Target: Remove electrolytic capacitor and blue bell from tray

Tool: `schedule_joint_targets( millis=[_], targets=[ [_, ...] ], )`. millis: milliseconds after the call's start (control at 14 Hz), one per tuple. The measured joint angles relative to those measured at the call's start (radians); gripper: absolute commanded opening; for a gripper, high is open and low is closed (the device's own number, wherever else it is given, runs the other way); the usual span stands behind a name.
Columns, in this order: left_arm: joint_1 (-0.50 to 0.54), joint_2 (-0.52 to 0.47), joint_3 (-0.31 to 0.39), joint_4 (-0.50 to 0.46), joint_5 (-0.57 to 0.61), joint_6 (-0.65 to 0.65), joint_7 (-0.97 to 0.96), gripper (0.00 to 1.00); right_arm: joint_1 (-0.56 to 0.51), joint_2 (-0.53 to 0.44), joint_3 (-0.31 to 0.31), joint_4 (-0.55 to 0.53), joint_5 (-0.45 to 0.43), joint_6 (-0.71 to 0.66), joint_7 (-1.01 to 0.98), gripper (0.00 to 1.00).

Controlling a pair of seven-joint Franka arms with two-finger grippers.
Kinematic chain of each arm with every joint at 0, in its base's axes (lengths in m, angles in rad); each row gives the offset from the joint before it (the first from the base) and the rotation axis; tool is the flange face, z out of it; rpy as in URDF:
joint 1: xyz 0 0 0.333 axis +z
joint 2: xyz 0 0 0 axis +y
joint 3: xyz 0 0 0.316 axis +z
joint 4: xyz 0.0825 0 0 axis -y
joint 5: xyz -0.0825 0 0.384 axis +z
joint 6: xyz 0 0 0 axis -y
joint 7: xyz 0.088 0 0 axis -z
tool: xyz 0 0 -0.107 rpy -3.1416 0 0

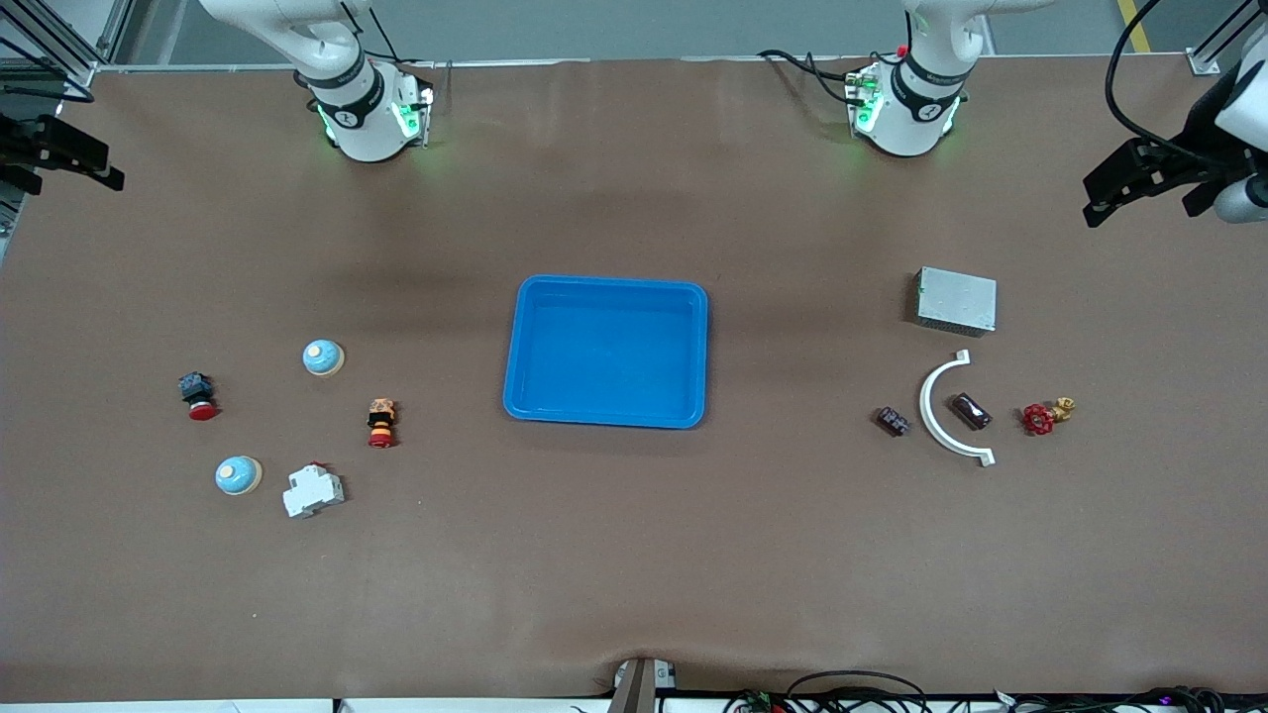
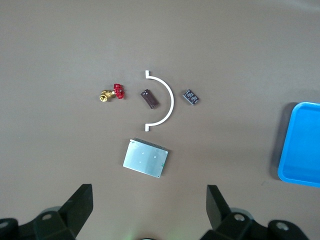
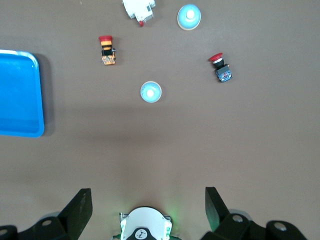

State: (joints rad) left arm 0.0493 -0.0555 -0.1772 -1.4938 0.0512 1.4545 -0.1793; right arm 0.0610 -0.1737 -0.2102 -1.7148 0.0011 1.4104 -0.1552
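Front view: bell [image 1: 323, 357] well apart from right tool [image 1: 59, 158].

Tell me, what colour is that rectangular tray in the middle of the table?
The rectangular plastic tray is bright blue, seen best in the front view.

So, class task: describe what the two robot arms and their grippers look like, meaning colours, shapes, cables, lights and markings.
Both arms are glossy white with rounded segments. The right arm's base and the left arm's base each carry a black band with a small round white logo, glow green at the sides, and have black cables attached. The left gripper and right gripper have matte black, angular, wedge-shaped fingers.
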Motion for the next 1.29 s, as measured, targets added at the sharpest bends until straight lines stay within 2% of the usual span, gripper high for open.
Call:
schedule_joint_targets(
  millis=[571, 857, 1071, 1286],
  targets=[
    [0.002, 0.002, -0.009, 0.000, 0.000, 0.000, 0.000, 1.00, 0.029, 0.256, 0.023, 0.105, 0.012, 0.029, 0.000, 1.00],
    [0.005, 0.001, -0.006, 0.004, -0.002, 0.000, 0.000, 1.00, 0.013, 0.268, 0.028, 0.143, 0.015, 0.023, 0.000, 1.00],
    [0.005, -0.001, -0.004, 0.022, -0.004, 0.000, 0.000, 1.00, -0.047, 0.269, 0.096, 0.147, 0.016, 0.021, 0.000, 1.00],
    [0.006, -0.001, -0.001, 0.023, -0.004, 0.000, 0.000, 1.00, -0.055, 0.270, 0.111, 0.147, 0.016, 0.020, 0.000, 1.00]
  ],
)
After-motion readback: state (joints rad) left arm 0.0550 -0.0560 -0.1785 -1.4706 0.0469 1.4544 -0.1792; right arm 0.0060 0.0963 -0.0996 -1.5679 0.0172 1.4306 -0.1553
